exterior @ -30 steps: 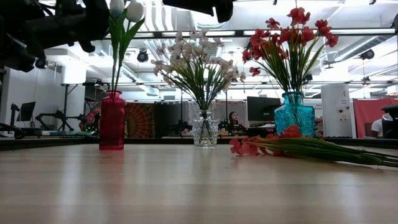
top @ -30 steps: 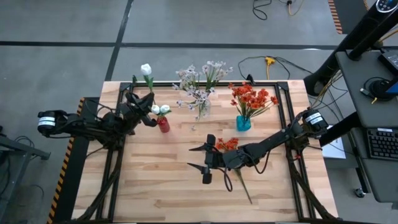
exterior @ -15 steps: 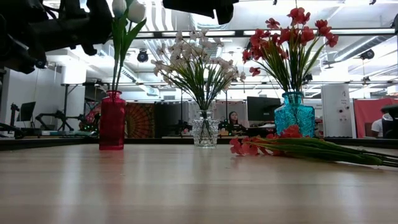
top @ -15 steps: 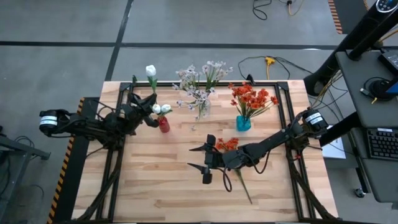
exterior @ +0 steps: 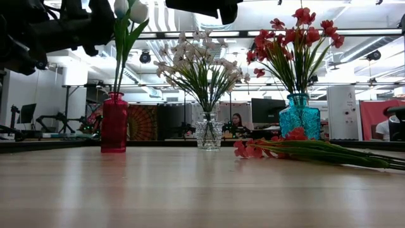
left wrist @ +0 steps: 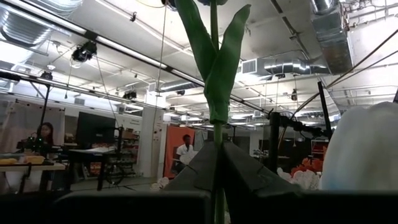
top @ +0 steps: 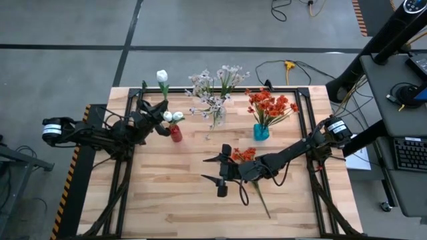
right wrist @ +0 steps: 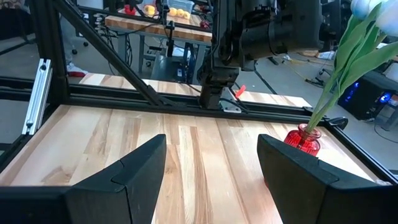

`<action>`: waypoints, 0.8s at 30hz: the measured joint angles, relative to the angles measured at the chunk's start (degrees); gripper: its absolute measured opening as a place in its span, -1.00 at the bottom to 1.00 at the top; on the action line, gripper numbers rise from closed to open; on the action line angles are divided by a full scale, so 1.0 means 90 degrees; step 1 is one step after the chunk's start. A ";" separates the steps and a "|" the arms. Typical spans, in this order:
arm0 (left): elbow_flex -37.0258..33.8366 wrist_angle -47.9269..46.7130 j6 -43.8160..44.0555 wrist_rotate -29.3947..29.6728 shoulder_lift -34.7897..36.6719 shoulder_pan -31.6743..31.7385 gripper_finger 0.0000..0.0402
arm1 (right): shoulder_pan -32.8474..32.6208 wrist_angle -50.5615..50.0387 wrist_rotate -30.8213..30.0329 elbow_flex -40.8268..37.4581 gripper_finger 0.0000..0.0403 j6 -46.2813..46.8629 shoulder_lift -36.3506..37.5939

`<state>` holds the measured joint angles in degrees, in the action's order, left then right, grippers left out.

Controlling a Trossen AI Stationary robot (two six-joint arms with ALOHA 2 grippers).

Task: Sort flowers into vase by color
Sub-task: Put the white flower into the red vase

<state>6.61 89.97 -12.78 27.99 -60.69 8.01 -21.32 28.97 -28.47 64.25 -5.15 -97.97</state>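
Left tool (top: 157, 111) clamped on the stalk of a white tulip (top: 161, 76), held just beside the red vase (top: 175, 133) on the side away from the clear vase; stalk and leaves seen upright between the closed fingers (left wrist: 239, 174) in the wrist view. Two more white buds (top: 172, 117) already standing in the red vase. Clear vase (exterior: 209, 131) with pale sprays (top: 212, 90) next in the row, blue vase (top: 261, 132) with orange-red blooms (top: 269, 105) beyond it. Loose orange-red stem (top: 248, 167) lying flat on the desk (top: 167, 200) in front of the blue vase. Right tool (top: 221, 170) high over the desk just beside that stem's bloom, fingers (right wrist: 121, 180) apart, holding nothing.
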 joint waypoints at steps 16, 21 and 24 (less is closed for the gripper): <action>-0.0002 0.0000 0.0000 -0.0002 -0.0210 0.0000 -1.00 | 0.0000 0.0002 0.0000 0.0000 0.21 -0.0041 0.0000; -0.0002 0.0002 0.0000 -0.0002 -0.0209 -0.0002 -1.00 | 0.0000 0.0002 0.0001 0.0000 0.21 -0.0044 0.0000; -0.0002 0.0002 0.0000 -0.0003 -0.0211 -0.0002 -0.99 | 0.0000 0.0002 0.0001 0.0000 0.21 -0.0044 0.0000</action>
<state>6.59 89.99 -12.78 27.96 -62.59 7.99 -21.32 28.99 -28.46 64.25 -5.54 -97.97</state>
